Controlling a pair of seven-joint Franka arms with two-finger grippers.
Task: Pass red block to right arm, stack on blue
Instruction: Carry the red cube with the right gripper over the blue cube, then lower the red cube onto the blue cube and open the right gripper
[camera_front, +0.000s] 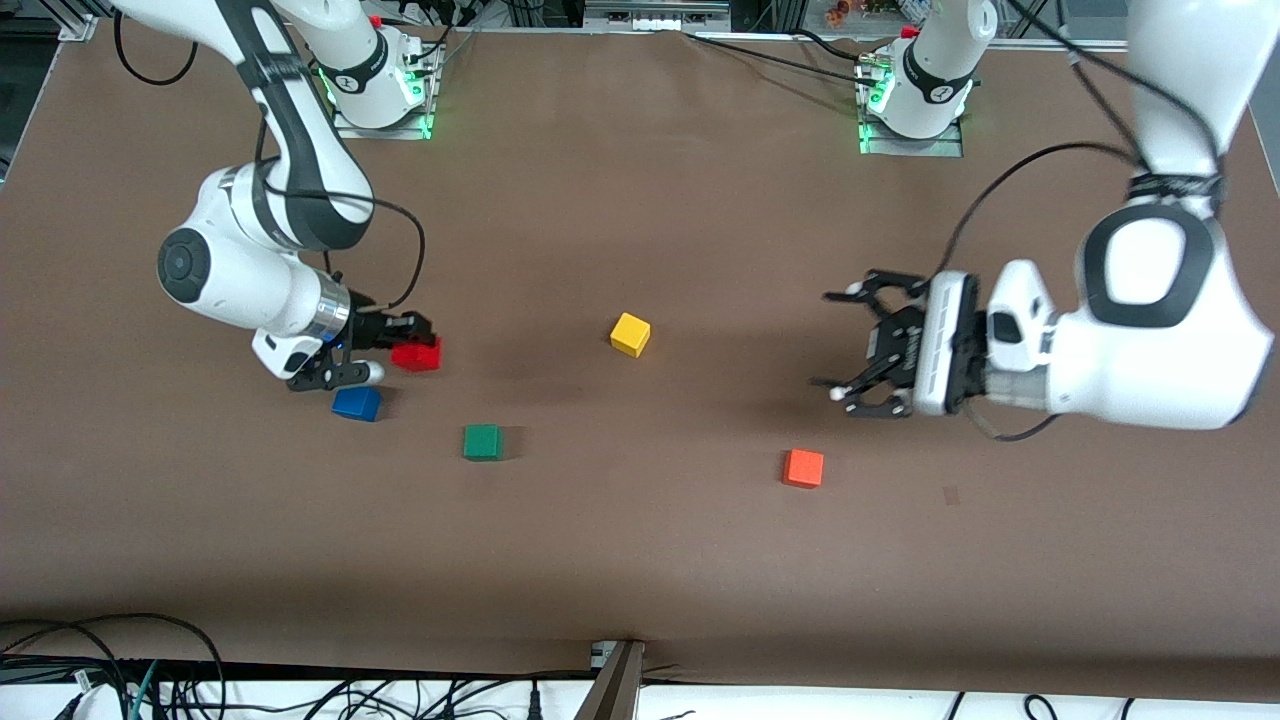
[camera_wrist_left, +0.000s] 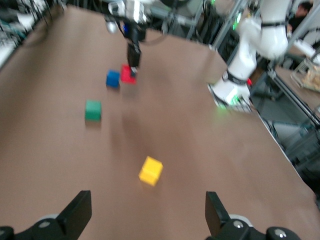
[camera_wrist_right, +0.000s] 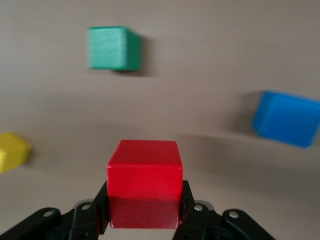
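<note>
The right end effector is clamped on the red block, holding it in the air toward the right arm's end of the bench. Its slim black fingers press the cube's two sides, and the cube's lower part is shadowed between them. From the front the fingertips are mostly covered by the cube itself. How high the block sits I cannot judge. The blue block lies on the bench just beside it, slightly nearer the front edge, with nothing on top. The green cube rests nearer that edge still, the yellow cube around mid-bench, the orange cube toward the left arm's end. The left end effector is moving there, spread wide and empty, cut off in its own wrist view.
</note>
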